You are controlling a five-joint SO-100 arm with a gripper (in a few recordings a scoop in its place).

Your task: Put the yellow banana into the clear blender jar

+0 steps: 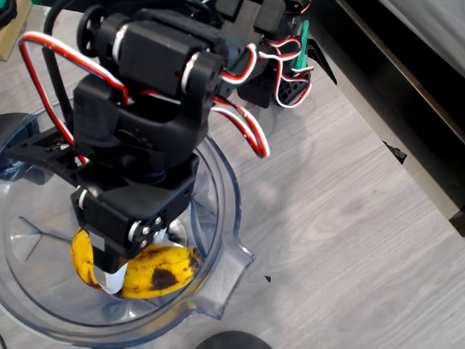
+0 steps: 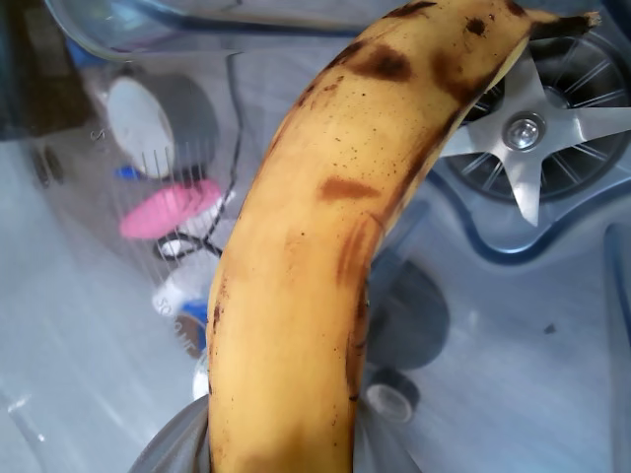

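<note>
The yellow banana (image 1: pixel 156 270), spotted with brown, hangs inside the clear blender jar (image 1: pixel 231 190) at the lower left of the overhead view. My gripper (image 1: pixel 115 279) is shut on it near its middle, reaching down into the jar from above. In the wrist view the banana (image 2: pixel 306 256) runs up from between my fingers (image 2: pixel 170 448), and its dark stem tip points toward the silver blade (image 2: pixel 525 130) at the jar's bottom. The arm's black body covers much of the jar's far side.
The jar's pour spout (image 1: pixel 238 256) points right over the grey wood table (image 1: pixel 341 203). A dark round object (image 1: pixel 232 340) sits at the bottom edge. The table's edge (image 1: pixel 407 138) runs diagonally at the right. Pink and white items (image 2: pixel 170 209) show blurred through the jar wall.
</note>
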